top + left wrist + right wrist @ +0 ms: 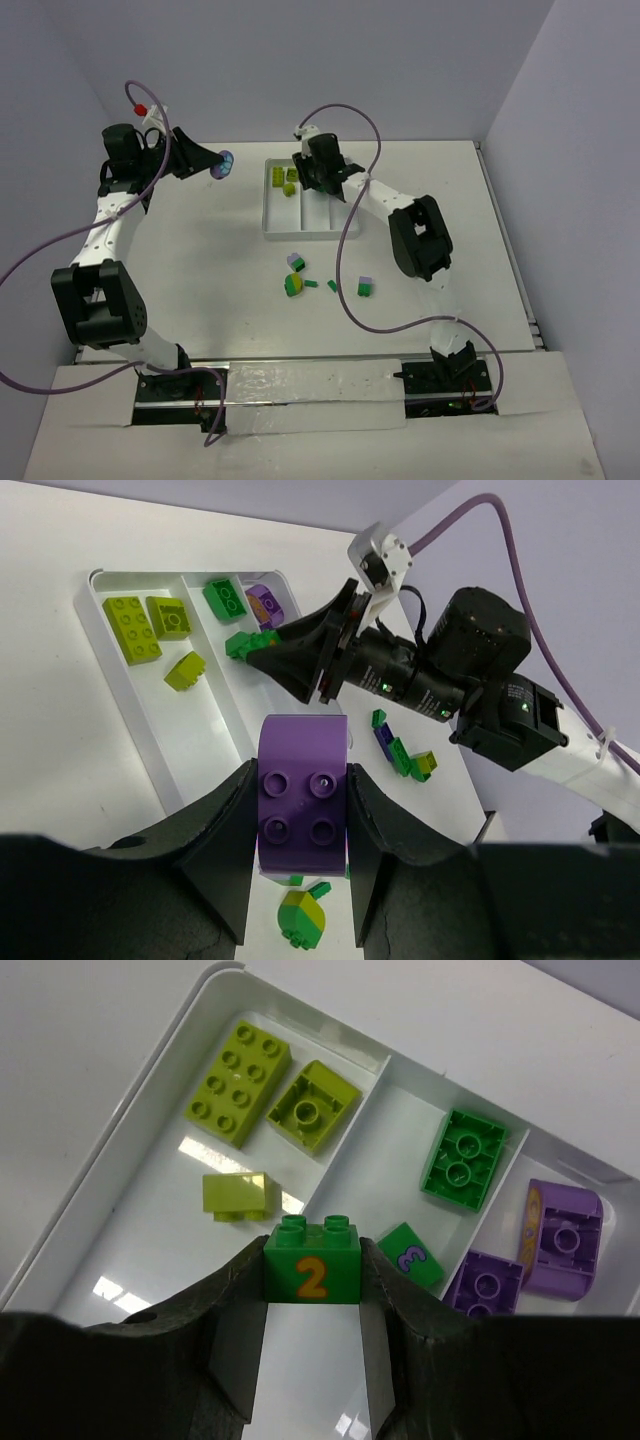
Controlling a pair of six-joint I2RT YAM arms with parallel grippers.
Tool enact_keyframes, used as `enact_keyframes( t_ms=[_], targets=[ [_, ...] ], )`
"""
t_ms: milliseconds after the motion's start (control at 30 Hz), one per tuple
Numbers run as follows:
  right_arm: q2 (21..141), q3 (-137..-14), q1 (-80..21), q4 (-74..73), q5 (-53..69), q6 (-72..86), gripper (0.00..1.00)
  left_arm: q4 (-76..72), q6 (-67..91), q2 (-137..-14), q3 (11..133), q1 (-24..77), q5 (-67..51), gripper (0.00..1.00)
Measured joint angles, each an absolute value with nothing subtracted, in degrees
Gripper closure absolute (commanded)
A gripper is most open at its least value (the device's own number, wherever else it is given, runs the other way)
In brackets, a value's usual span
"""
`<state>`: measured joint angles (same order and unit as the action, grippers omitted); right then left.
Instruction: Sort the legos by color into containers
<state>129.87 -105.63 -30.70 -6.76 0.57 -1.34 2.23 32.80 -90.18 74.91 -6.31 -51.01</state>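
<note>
A white tray (268,215) holds three containers side by side. In the right wrist view its left compartment (150,1190) has three yellow-green legos (238,1082), the middle one two green legos (463,1157), and the right one two purple legos (560,1240). My right gripper (312,1270) is shut on a green brick marked 2 (312,1260), hanging over the divider between the left and middle compartments. My left gripper (302,800) is shut on a purple brick (302,780), raised left of the tray (222,165).
Loose legos lie on the table in front of the tray: a lilac-green stack (296,263), a yellow-green and green piece (294,284), two small green bits (332,287) and a green-lilac stack (365,288). White walls close the table's left, back and right.
</note>
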Motion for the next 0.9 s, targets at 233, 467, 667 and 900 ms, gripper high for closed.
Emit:
enact_keyframes(
  t_ms=[233,467,667,900],
  targets=[
    [139.0,-121.4,-30.7,-12.4,-3.4,-0.9,0.88,1.9,32.8,-90.8,74.8,-6.3,-50.8,1.0],
    [140.1,-122.7,-30.7,-15.6,-5.3,0.3,0.56,1.7,32.9,-90.9,74.8,-6.3,-50.8,1.0],
    [140.1,-123.8,-30.5,-16.4,-5.9,1.4,0.18,1.4,33.0,-91.4,74.8,-6.3,-50.7,1.0],
    [140.1,-123.9,-30.3,-16.5,-5.8,1.7,0.0,1.5,32.6,-92.0,74.8,-5.6,-49.9,1.0]
  ],
)
